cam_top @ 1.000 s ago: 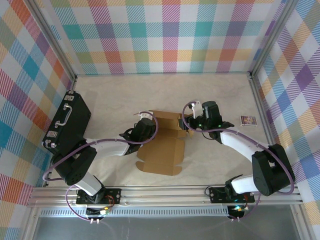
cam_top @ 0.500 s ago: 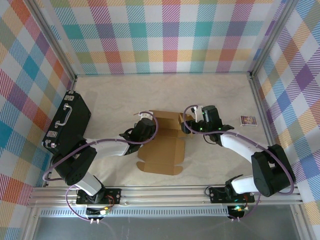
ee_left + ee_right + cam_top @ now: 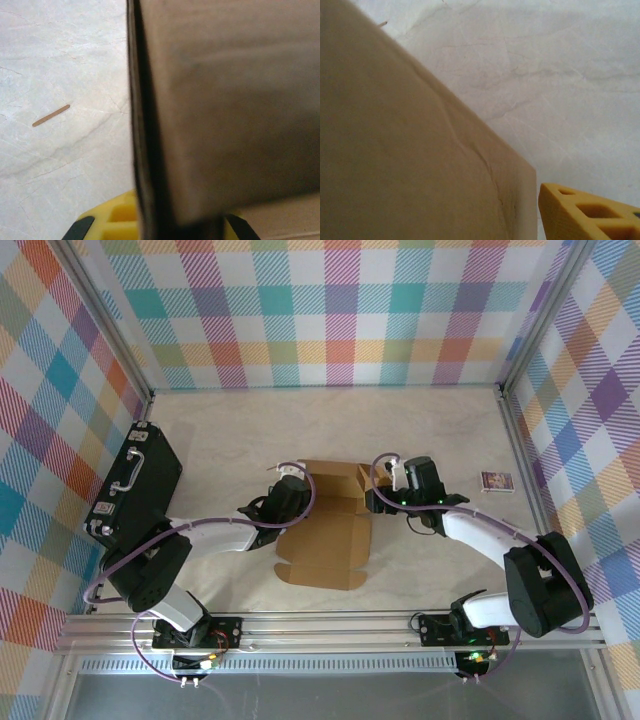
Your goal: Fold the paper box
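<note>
the left claw [image 3: 161, 227] is clenched on the paper box [image 3: 325, 525]. it pinches an upright wall at the sheet's left edge, and the cardboard stands straight up between its yellow pads [image 3: 107, 220]. the near part of the sheet lies flat on the table [image 3: 430, 430], spreading from that claw toward the right claw [image 3: 374, 498], which sits against the raised flaps at the far right corner. one yellow finger [image 3: 585, 212] shows just beside a slanting panel. whether that claw is released or grasping, i cannot tell.

my worry: if the right claw shoves the panel over while the left one holds so near the edge, the sheet may skid or crease off its score line. there's already a wrinkle in the panel beside that finger. the wall could also slip out of the pinch.

no writing on the cardboard. the little packet [image 3: 497, 481], well to the right of the right claw, is printed but too small to read. the black case [image 3: 135, 490] beyond the left claw shows no label.
</note>
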